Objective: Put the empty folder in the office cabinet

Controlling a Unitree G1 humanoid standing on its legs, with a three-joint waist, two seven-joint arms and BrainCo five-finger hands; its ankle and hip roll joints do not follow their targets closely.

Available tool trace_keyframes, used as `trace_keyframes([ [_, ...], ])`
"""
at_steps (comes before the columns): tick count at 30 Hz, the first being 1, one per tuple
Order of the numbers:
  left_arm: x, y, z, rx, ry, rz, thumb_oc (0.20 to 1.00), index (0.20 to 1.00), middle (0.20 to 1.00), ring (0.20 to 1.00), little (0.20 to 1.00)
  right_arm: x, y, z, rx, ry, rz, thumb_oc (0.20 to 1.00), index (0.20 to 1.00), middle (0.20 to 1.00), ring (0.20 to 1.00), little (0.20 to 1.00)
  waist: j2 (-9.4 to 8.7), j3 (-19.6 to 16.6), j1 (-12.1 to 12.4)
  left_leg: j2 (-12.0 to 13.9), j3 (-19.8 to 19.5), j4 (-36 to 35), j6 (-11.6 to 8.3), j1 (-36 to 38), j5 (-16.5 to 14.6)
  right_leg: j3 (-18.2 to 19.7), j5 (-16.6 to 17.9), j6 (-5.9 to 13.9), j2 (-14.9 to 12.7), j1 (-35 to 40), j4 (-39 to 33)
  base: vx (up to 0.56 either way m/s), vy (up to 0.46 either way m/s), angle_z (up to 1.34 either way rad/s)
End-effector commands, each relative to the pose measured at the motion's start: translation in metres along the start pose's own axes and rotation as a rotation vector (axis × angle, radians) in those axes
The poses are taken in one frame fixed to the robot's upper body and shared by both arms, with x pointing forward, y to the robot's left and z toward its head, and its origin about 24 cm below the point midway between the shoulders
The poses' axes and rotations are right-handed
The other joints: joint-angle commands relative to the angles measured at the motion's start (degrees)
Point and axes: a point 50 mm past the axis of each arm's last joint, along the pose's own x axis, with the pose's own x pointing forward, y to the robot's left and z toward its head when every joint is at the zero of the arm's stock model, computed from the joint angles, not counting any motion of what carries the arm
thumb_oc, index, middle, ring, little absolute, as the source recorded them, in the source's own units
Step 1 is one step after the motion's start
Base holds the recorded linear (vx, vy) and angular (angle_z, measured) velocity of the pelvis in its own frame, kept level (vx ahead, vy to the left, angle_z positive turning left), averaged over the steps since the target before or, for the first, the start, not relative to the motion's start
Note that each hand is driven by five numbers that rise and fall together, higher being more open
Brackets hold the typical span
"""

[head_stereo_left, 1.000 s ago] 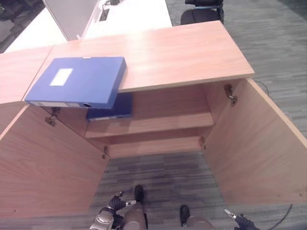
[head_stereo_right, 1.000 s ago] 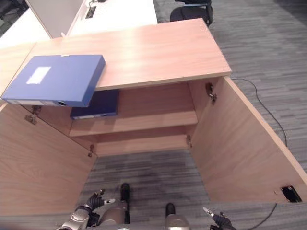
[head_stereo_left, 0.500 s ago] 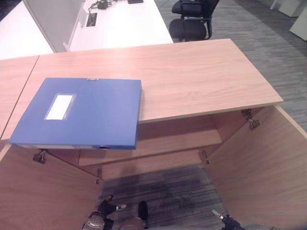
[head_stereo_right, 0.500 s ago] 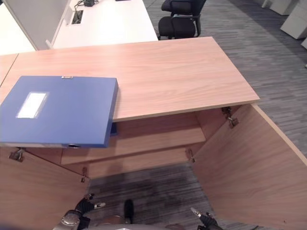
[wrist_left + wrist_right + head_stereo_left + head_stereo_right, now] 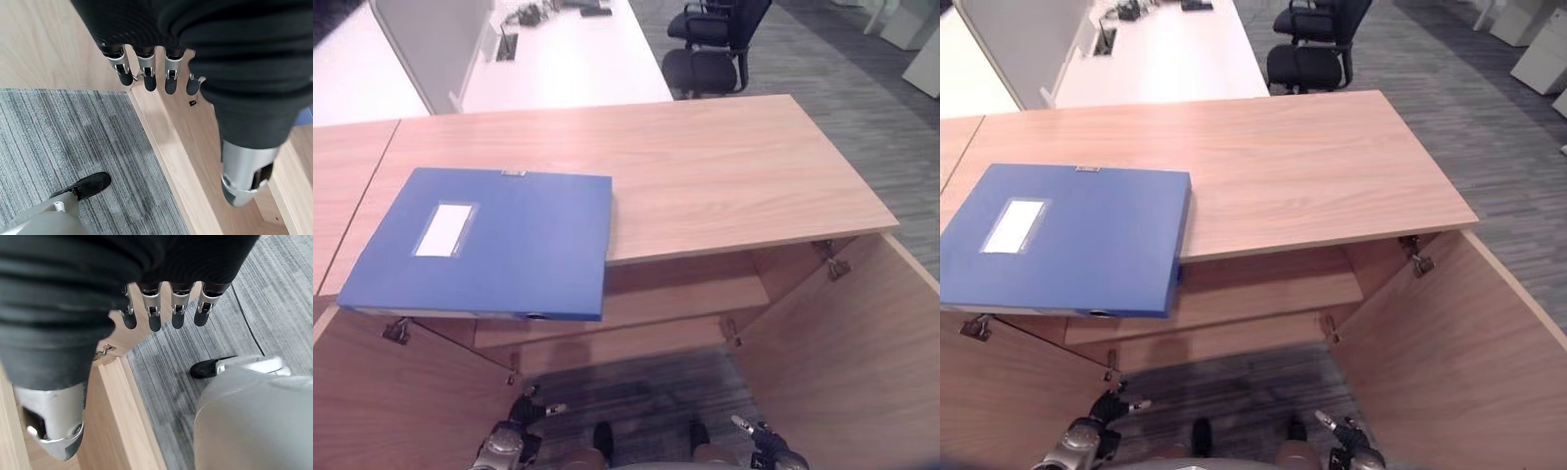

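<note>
- The left hand hung low by the open cabinet door, fingers relaxed and straight, grasping nothing.
- The flat, smooth blue folder lay on the woodgrain cabinet top, its near edge overhanging the shelves.
- The right hand hung over ribbed grey carpet, fingers released.

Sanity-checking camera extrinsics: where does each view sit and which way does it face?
Left eye view: head camera, looking down at the blue folder overhanging the cabinet top; both hands low.
Right eye view: same scene, slightly offset; open right door.
Left wrist view: along the left hand, fingers straight, towards carpet and cabinet base.
Right wrist view: along the right hand, fingers straight, over carpet.
Shared: both eyes show the folder.
</note>
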Motion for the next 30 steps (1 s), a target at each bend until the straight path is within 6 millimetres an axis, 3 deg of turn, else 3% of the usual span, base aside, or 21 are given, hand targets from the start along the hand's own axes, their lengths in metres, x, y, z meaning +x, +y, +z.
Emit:
trace_keyframes([
  [1, 0.009, 0.005, 0.036, -0.034, -0.114, 0.022, 1.000, 1.000, 1.000, 1.000, 1.000, 0.002, -0.008, 0.017, -0.009, -0.058, -0.013, 1.000, 1.000, 1.000, 1.000, 1.000, 1.19, 1.41, 0.20, 2.24, -1.30, 0.66, -2.24, -2.16, -1.01, -0.52, -4.32, 1.64, 0.49, 4.43, 3.38, -0.02, -0.169, 0.02],
  [5, 0.008, -0.002, 0.029, -0.040, -0.084, -0.002, 1.000, 1.000, 1.000, 1.000, 1.000, 0.001, -0.021, 0.009, -0.044, -0.027, -0.040, 1.000, 1.000, 1.000, 1.000, 1.000, 1.84, 1.55, 0.14, 5.09, -3.18, 0.66, -5.03, -3.78, 2.83, 0.12, -4.98, -0.68, 3.62, 7.35, -1.56, -0.11, -0.281, 0.13],
  [10, 0.008, -0.006, 0.026, -0.042, -0.068, -0.013, 1.000, 1.000, 1.000, 1.000, 1.000, 0.000, -0.029, 0.010, -0.046, -0.033, -0.060, 1.000, 1.000, 1.000, 1.000, 1.000, 2.71, 2.06, 0.26, 7.44, -4.11, 0.66, -7.30, -4.63, 5.40, -1.28, -6.48, -2.14, 6.26, 8.79, -2.28, -0.07, -0.183, 0.13],
  [12, 0.008, -0.010, 0.026, -0.060, -0.067, -0.022, 1.000, 1.000, 1.000, 1.000, 1.000, 0.000, -0.038, 0.012, -0.045, -0.041, -0.082, 1.000, 1.000, 1.000, 1.000, 1.000, 3.18, 3.70, 0.28, 9.35, -5.10, 1.54, -8.95, -5.52, 7.15, -2.10, -8.31, -3.60, 7.97, 10.29, -2.28, -0.12, -0.286, 0.17],
  [17, 0.008, -0.016, 0.030, -0.062, -0.076, -0.038, 1.000, 1.000, 1.000, 1.000, 1.000, -0.001, -0.047, 0.015, -0.037, -0.043, -0.110, 1.000, 1.000, 1.000, 1.000, 1.000, 3.08, 5.17, -0.06, 9.78, -5.60, 4.66, -9.25, -7.63, 7.92, -2.91, -8.44, -4.30, 8.02, 10.93, -2.28, -0.12, -0.104, 0.25],
  [19, 0.008, -0.016, 0.031, -0.059, -0.078, -0.042, 1.000, 1.000, 1.000, 1.000, 1.000, -0.001, -0.052, 0.019, -0.029, -0.047, -0.130, 1.000, 1.000, 1.000, 1.000, 1.000, 1.86, 5.40, -1.14, 10.03, -2.32, 9.74, -8.18, -7.47, 4.68, -4.07, -7.13, -4.92, 6.92, 9.71, -2.28, -0.21, -0.063, 0.27],
  [22, 0.006, -0.017, 0.022, -0.057, -0.050, -0.045, 1.000, 1.000, 1.000, 1.000, 1.000, -0.002, -0.055, 0.014, -0.041, -0.027, -0.132, 1.000, 1.000, 1.000, 1.000, 1.000, 0.60, 4.38, -1.63, 8.15, -2.74, 14.22, -7.90, -3.90, -1.36, -5.14, -5.63, -5.12, 6.10, 8.53, -2.10, -0.11, -0.029, 0.20],
  [24, 0.005, -0.021, 0.016, -0.045, -0.031, -0.057, 1.000, 1.000, 1.000, 1.000, 1.000, -0.002, -0.057, 0.010, -0.038, -0.012, -0.137, 1.000, 1.000, 1.000, 1.000, 1.000, 1.27, 3.24, -2.87, 9.05, -1.19, 13.42, -7.27, 0.24, -3.77, -6.93, -5.65, -4.36, 6.47, 7.89, -1.92, -0.07, 0.077, -0.04],
  [30, 0.003, -0.022, 0.012, -0.025, -0.022, -0.069, 1.000, 1.000, 1.000, 1.000, 1.000, -0.003, -0.052, -0.001, -0.016, 0.024, -0.123, 1.000, 1.000, 1.000, 1.000, 1.000, 2.13, 1.79, -3.20, 8.05, 1.35, 8.05, -6.75, 3.54, -4.01, -8.07, -4.71, -3.30, 6.09, 8.60, -1.77, 0.02, 0.118, 0.31],
])
